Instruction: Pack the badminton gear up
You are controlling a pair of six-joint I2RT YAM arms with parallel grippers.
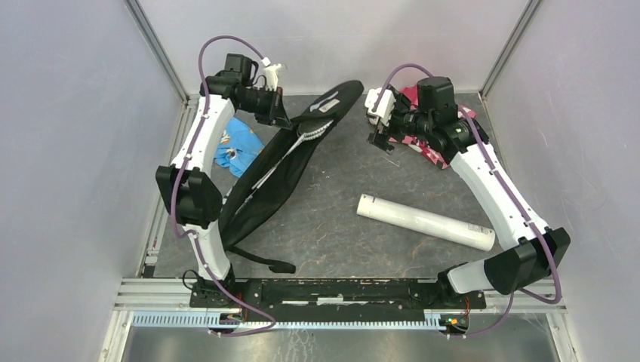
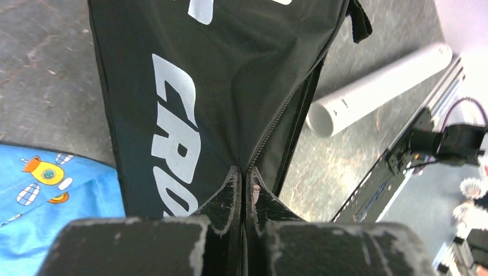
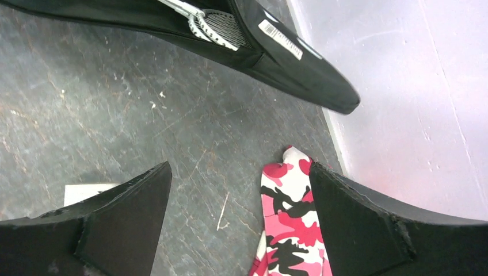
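The long black racket bag [image 1: 266, 181] lies slantwise on the left half of the table, and its white lettering fills the left wrist view [image 2: 190, 86]. At the bag's far end its mouth gapes, and a silver racket head [image 1: 313, 132] shows inside [image 3: 216, 23]. My left gripper [image 1: 281, 113] is shut on the bag's zipper edge [image 2: 246, 175] and lifts it there. The long white tube [image 1: 426, 222] lies on the table right of centre [image 2: 377, 86]. My right gripper [image 1: 377, 139] stands open over bare table [image 3: 240, 178], holding nothing.
A pink camouflage cloth [image 1: 423, 143] lies at the back right, its tip beside my right gripper's right finger [image 3: 288, 230]. A blue printed cloth [image 1: 238, 147] lies left of the bag [image 2: 46, 190]. White walls close the sides and back; a metal rail [image 1: 332, 290] runs along the near edge.
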